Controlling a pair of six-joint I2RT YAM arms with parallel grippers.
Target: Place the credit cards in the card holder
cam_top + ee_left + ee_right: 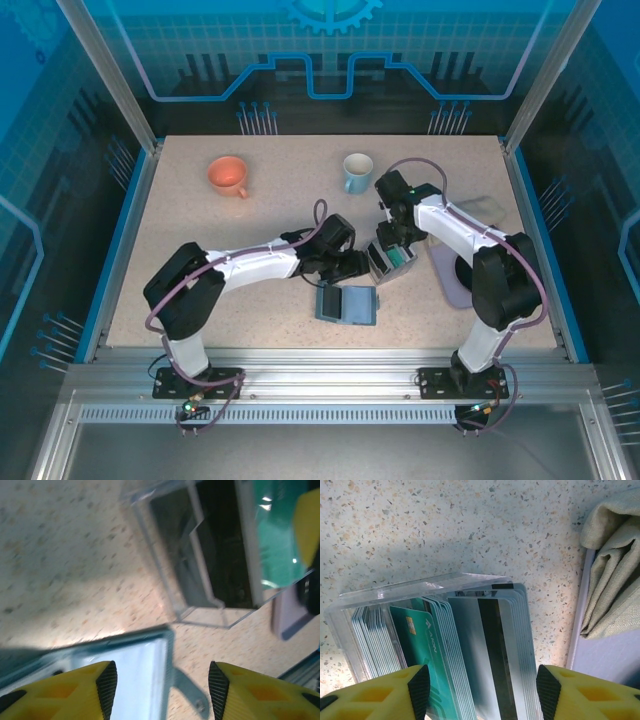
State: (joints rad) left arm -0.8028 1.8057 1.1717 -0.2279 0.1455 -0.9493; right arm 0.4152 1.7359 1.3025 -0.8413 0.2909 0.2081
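Note:
The credit cards (490,650) stand packed in a clear slotted rack (410,587): a teal one (420,645) with a chip, and white ones with a dark stripe. My right gripper (479,692) hangs open just above them, its pads apart on either side of the stack and holding nothing. From above, the rack (392,260) sits mid-table with the right gripper (396,243) over it. The teal-blue card holder (347,304) lies flat just in front of it. My left gripper (162,690) is open, with the edge of the card holder (135,675) below its jaws. Seen from above, the left gripper (358,266) is left of the rack.
An orange cup (229,175) and a light blue cup (357,172) stand at the back of the table. A lilac mat (605,655) with a folded beige cloth (612,565) lies right of the rack. Glass walls and metal posts enclose the table.

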